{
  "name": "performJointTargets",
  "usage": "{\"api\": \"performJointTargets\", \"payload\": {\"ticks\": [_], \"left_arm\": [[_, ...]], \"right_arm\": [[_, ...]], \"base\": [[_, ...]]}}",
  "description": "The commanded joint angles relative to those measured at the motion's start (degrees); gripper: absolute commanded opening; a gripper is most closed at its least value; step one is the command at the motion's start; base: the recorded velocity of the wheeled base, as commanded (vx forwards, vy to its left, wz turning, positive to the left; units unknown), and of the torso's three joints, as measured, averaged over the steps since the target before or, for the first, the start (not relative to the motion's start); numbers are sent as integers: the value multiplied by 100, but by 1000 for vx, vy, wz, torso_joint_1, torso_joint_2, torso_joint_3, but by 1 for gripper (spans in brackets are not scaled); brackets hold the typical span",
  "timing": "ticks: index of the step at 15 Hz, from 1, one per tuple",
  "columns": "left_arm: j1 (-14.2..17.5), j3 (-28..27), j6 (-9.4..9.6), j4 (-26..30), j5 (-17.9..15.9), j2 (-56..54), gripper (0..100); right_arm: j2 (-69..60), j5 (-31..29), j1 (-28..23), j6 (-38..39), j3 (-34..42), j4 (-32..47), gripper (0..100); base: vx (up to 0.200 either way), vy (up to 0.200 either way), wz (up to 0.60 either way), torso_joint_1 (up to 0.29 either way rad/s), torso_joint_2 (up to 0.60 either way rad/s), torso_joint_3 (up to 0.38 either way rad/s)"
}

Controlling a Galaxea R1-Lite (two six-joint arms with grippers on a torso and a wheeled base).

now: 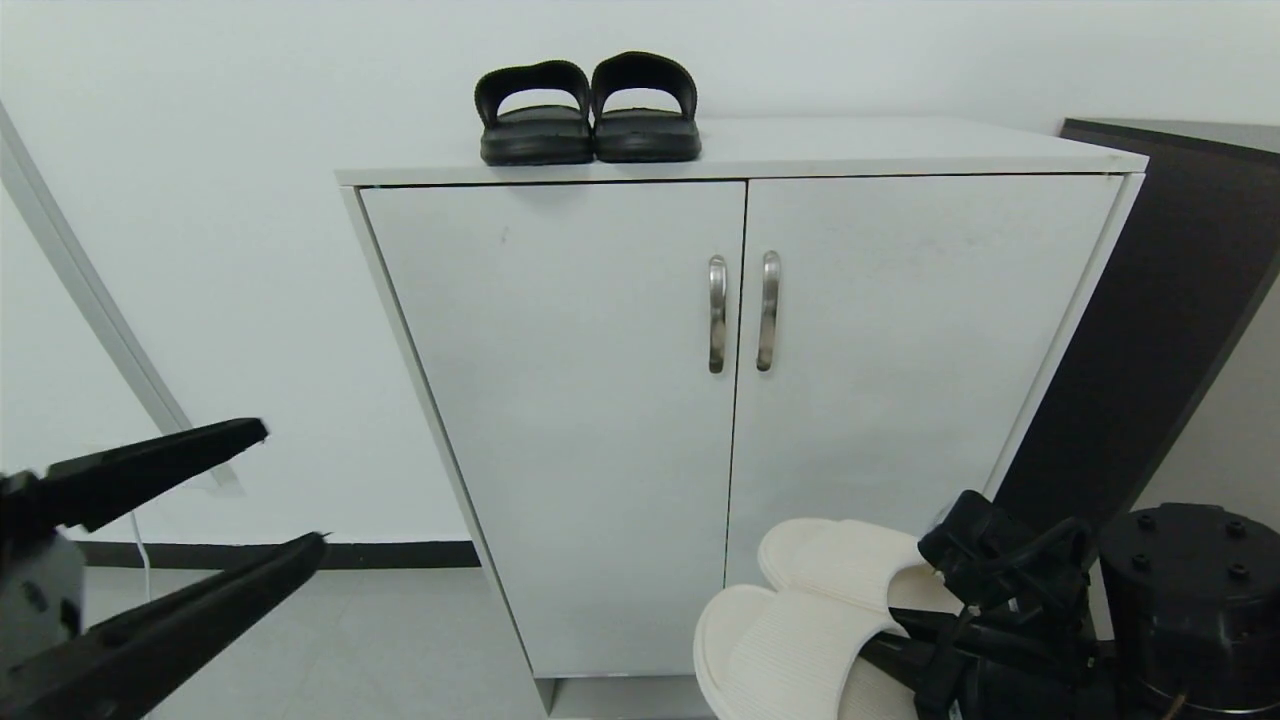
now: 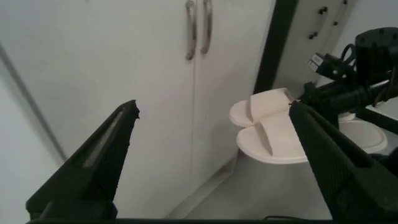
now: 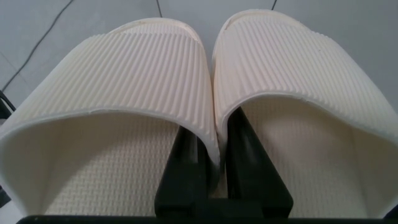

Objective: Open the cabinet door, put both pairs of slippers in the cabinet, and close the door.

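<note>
A white two-door cabinet (image 1: 560,420) stands against the wall with both doors shut. Its metal handles (image 1: 742,312) meet at the middle seam. A pair of black slippers (image 1: 588,110) rests on the cabinet top, toward its left. At the lower right, in front of the right door, my right gripper (image 1: 895,625) is shut on a pair of white slippers (image 1: 800,620), pinching their inner sides together (image 3: 214,162). My left gripper (image 1: 290,487) hangs open and empty, left of the cabinet. The left wrist view has the white slippers (image 2: 273,124) beyond the left gripper (image 2: 213,109).
A dark panel (image 1: 1160,300) stands just right of the cabinet. A slanted grey rail (image 1: 90,290) and a thin cable (image 1: 140,560) run along the wall at the left. Grey floor (image 1: 400,640) lies open in front of the left door.
</note>
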Motion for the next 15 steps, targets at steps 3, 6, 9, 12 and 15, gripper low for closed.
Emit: {"api": "performJointTargets", "payload": {"ticks": [3,6,9,12,15], "left_arm": [[-1245,-1317,-514,-157,-3,1924,100],[-1896,-1976,-575,-192,-38,2504,100],[-2265,-2680,-619,-218,-20,3076,100],[-2423,-3277,-1094,-210,-38,3524,100],[-2695,-3787,-1094,-210,-29,4192,100]], "right_arm": [[-8,5,4,2,62,-7,0],[19,14,-5,11,71,-7,0],[80,23,4,2,124,2,0],[54,23,39,2,141,2,0],[71,14,48,-77,159,-7,0]], "base": [[0,0,0,0,0,0],[0,0,0,0,0,0],[0,0,0,0,0,0],[0,0,0,0,0,0],[0,0,0,0,0,0]]}}
